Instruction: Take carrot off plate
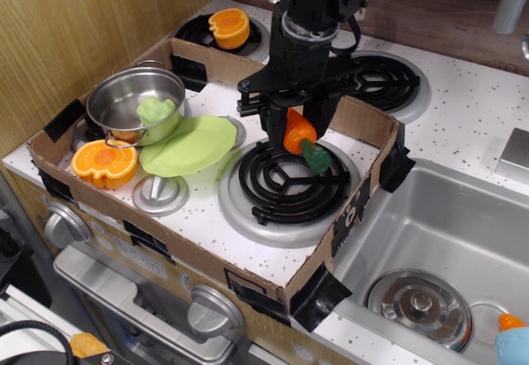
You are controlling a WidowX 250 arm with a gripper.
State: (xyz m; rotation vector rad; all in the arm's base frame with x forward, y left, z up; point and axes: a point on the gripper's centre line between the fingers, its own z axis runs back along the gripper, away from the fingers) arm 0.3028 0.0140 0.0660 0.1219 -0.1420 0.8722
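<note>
My gripper is shut on the orange carrot, which hangs tilted with its dark green stem cap pointing down and to the right. It holds the carrot just above the front black coil burner, to the right of the lime-green plate. The plate lies bare, leaning on the steel pot and a burner knob. The arm's black body hides the top of the carrot.
The pot holds a light-green lumpy toy. Orange pumpkin-like halves sit at the front left and on the back burner. A cardboard wall rings the work area. A sink lies to the right.
</note>
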